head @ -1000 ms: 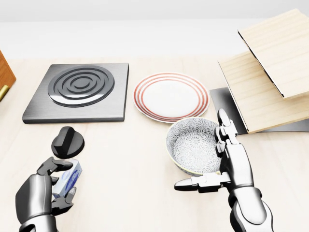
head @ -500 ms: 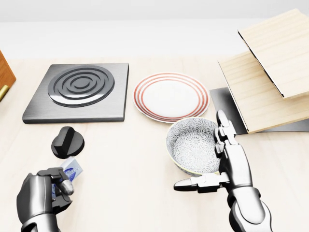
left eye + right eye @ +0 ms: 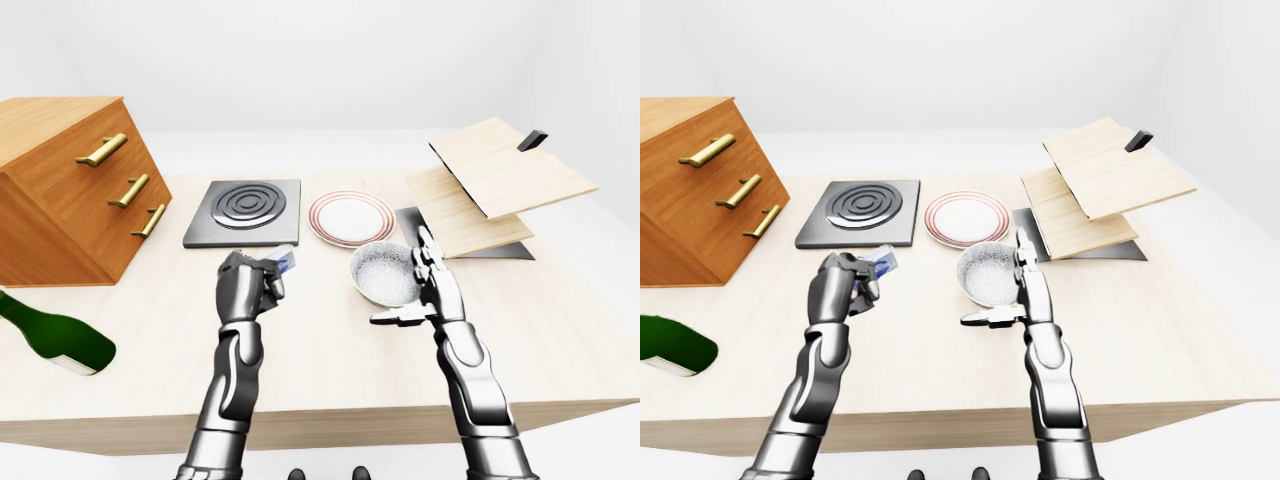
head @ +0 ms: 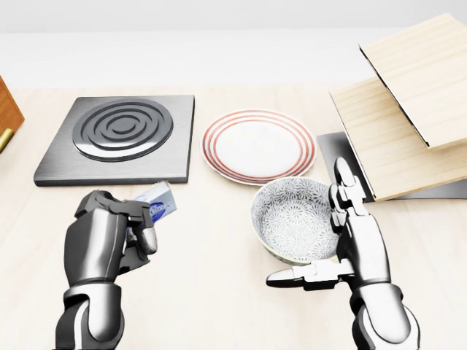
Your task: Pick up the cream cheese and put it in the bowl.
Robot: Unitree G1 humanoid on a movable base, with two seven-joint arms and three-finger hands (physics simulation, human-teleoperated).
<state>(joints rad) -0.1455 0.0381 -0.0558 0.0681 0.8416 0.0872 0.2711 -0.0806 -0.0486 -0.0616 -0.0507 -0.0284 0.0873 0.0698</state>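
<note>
Up off the pale wooden table (image 4: 219, 292) in the head view: small white-and-blue cream cheese packet (image 4: 155, 205), clenched in the fingers of the left hand (image 4: 109, 240), left of the grey patterned bowl (image 4: 292, 219). Beside the bowl's right rim, right hand (image 4: 350, 244), fingers spread flat, holding nothing. In the left-eye view, wooden drawer cabinet (image 3: 70, 190) and green bottle (image 3: 50, 335) at far left.
</note>
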